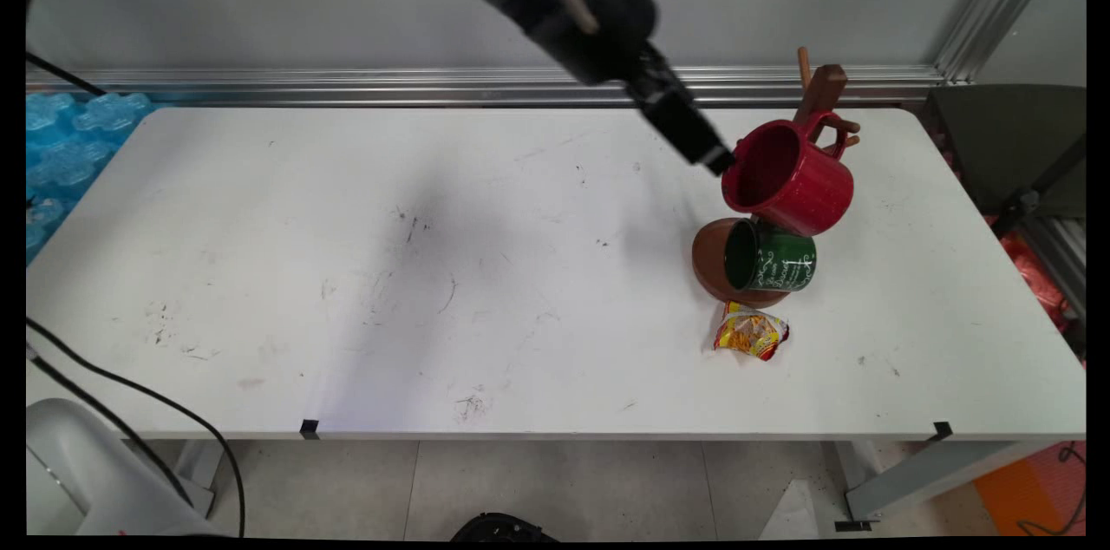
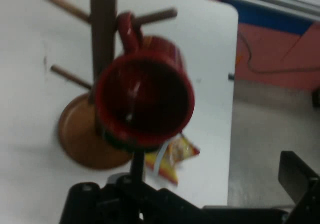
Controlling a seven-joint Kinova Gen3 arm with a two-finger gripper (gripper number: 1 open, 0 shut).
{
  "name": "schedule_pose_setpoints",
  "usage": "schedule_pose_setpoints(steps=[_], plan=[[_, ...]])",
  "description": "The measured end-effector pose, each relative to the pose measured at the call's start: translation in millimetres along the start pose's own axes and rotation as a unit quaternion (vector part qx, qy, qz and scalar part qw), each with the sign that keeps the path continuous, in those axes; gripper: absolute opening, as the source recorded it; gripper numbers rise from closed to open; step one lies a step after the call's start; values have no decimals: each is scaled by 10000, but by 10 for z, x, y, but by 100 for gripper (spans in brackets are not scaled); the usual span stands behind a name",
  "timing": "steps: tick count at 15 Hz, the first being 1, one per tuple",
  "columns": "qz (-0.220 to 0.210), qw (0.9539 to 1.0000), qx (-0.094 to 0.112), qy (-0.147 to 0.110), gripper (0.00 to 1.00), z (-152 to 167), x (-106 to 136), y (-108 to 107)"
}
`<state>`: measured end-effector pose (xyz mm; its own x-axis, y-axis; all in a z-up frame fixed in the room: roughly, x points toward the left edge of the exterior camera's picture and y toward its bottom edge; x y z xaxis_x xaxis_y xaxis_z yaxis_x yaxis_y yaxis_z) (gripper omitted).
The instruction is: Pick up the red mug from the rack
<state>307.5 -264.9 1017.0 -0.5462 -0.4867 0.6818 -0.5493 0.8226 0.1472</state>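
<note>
snack packet: small yellow-red crinkled snack packet (image 1: 751, 333) lies flat on the white table (image 1: 520, 272), nearest the table's front edge of the things here, just in front of the rack's base; also shows in hand view (image 2: 172, 156) below the red mug.
rack base: round brown wooden base (image 1: 707, 259) of the mug tree, right part of table, packet just beside it.
green mug: dark green mug (image 1: 769, 258) with white lettering hangs low on the tree, mouth facing picture left, just over the base; mostly hidden behind the red mug in hand view.
red mug: red mug (image 1: 787, 177) sits directly above the green one, handle hooked on a peg at the back, mouth tipped toward picture left and toward the claw. In hand view (image 2: 145, 99) its open mouth faces the camera, handle at top by the post.
mug tree: brown wooden mug tree (image 1: 822, 94), upright post with pegs, rises behind both mugs near the far right of the table; post and three or so pegs are clear in hand view (image 2: 103, 29).
gripper: black gripper (image 1: 718, 160) slants down from upper left, tip right at the red mug's rim on its left side. Fingers spread in hand view, one finger (image 2: 136, 164) at the lower rim, the other (image 2: 297, 176) well off to the side. Released, holding nothing.
key relation: red mug lies straight ahead of the claw along its reach, mug axis roughly in line with it, mouth first, handle on the far side.
</note>
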Motion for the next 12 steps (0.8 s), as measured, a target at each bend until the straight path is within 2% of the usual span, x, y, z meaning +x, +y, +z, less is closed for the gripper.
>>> schedule_pose_setpoints(steps=[5,12], plan=[[-212,9996,-92,168,100,411,161,21],[-599,9978,-139,228,100,947,197,-24]])
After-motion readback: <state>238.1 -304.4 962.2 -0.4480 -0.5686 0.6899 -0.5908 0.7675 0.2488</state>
